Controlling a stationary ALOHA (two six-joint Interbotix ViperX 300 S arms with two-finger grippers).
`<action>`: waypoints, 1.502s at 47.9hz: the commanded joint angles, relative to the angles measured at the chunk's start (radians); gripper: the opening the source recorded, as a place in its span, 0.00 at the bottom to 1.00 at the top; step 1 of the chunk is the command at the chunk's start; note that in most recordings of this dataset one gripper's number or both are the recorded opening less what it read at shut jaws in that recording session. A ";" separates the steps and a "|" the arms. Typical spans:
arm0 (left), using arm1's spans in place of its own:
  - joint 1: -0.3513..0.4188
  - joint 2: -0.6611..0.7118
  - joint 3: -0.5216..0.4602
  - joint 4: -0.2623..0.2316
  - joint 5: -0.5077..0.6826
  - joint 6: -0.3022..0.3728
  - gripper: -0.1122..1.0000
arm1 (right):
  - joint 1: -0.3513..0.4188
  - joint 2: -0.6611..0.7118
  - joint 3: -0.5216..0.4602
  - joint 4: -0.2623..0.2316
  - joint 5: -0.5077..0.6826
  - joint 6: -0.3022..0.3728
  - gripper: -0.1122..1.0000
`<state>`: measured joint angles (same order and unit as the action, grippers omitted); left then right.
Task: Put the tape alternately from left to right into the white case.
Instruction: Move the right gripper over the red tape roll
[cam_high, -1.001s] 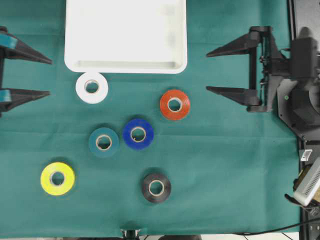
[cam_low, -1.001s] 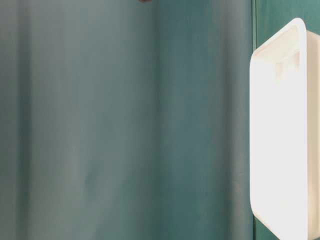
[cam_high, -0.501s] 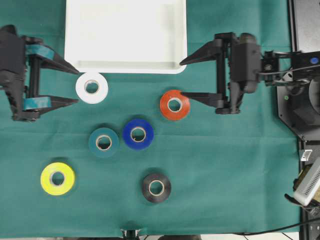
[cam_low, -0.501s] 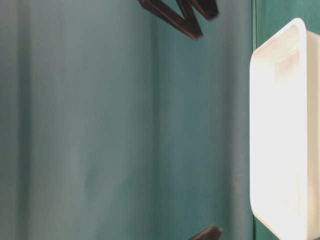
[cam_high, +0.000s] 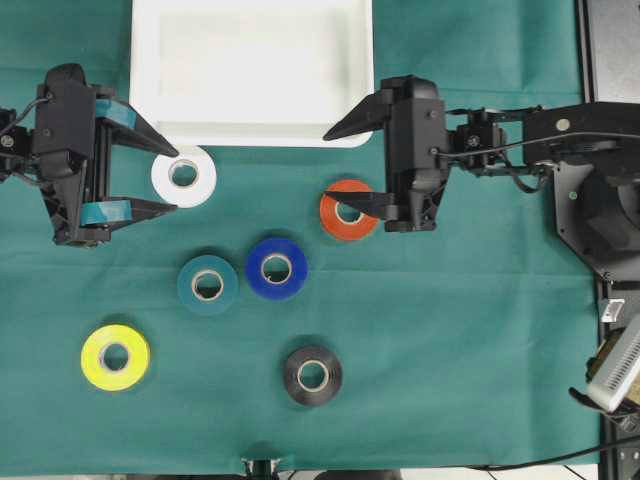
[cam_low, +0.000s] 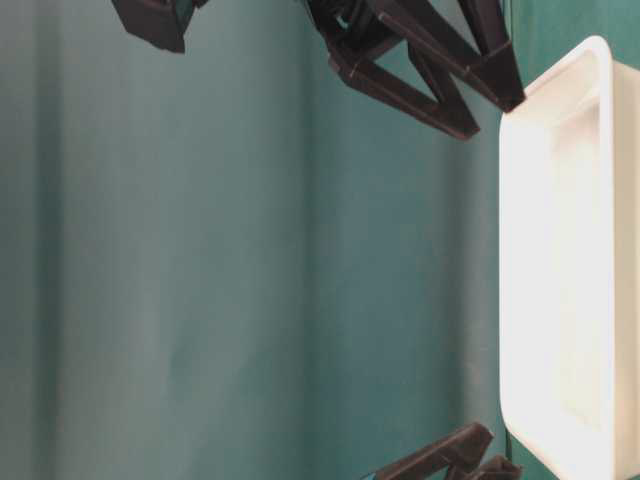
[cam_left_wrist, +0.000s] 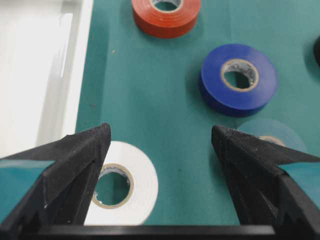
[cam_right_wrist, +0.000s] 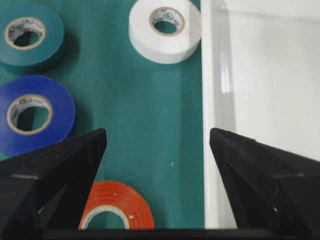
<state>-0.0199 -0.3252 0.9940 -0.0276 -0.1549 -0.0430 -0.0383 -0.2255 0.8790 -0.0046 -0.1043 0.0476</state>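
Both end effectors stand spread wide and empty — left end effector (cam_high: 165, 182) by the white roll (cam_high: 184, 175), right end effector (cam_high: 338, 168) over the red-orange roll (cam_high: 349, 210), below the white case (cam_high: 252, 134). Rolls look light and stiff; pinch across the outer rim.

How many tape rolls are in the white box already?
None yet: the white case holds no rolls. Both grippers are open and hold nothing; the left gripper is by the white roll, the right gripper by the red-orange roll. All six are left on the cloth, including the blue roll, teal roll, yellow roll and black roll.
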 joint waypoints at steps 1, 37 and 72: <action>0.002 -0.009 -0.014 -0.003 -0.005 0.002 0.92 | -0.002 -0.002 -0.031 -0.003 0.003 -0.002 0.85; 0.002 -0.014 -0.018 -0.003 0.020 0.002 0.92 | -0.002 -0.002 -0.037 -0.014 0.025 0.000 0.85; 0.002 -0.012 -0.020 -0.003 0.020 0.000 0.92 | 0.150 -0.028 -0.025 -0.012 0.201 0.083 0.85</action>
<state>-0.0199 -0.3252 0.9940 -0.0291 -0.1304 -0.0430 0.0936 -0.2316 0.8636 -0.0169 0.0890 0.1181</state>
